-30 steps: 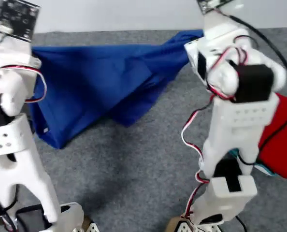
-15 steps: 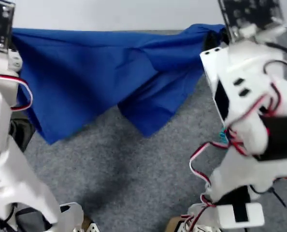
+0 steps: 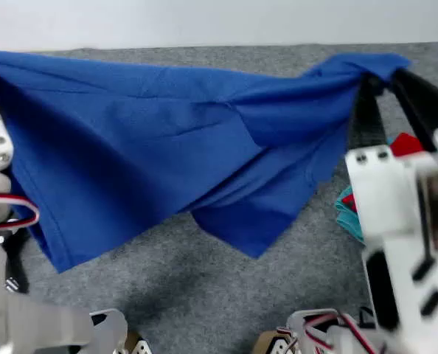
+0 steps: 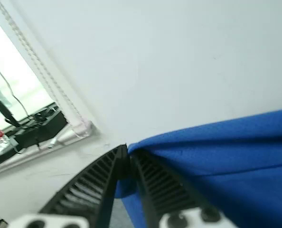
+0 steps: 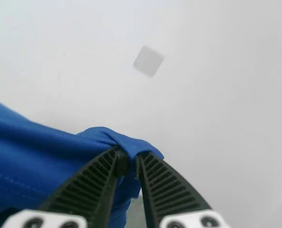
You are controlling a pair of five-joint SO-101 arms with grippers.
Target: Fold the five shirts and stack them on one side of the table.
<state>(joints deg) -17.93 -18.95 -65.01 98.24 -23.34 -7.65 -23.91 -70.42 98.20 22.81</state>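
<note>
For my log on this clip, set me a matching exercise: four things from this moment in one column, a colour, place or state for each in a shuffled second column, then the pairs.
Column one
1. blue shirt
2. left hand
3. red cloth
4. table

Column two
a. grey
b. held up, spread wide
c. shut on a shirt corner
d. peeking out beside an arm

Pairs: 1-b, 2-c, 3-d, 4-a
</note>
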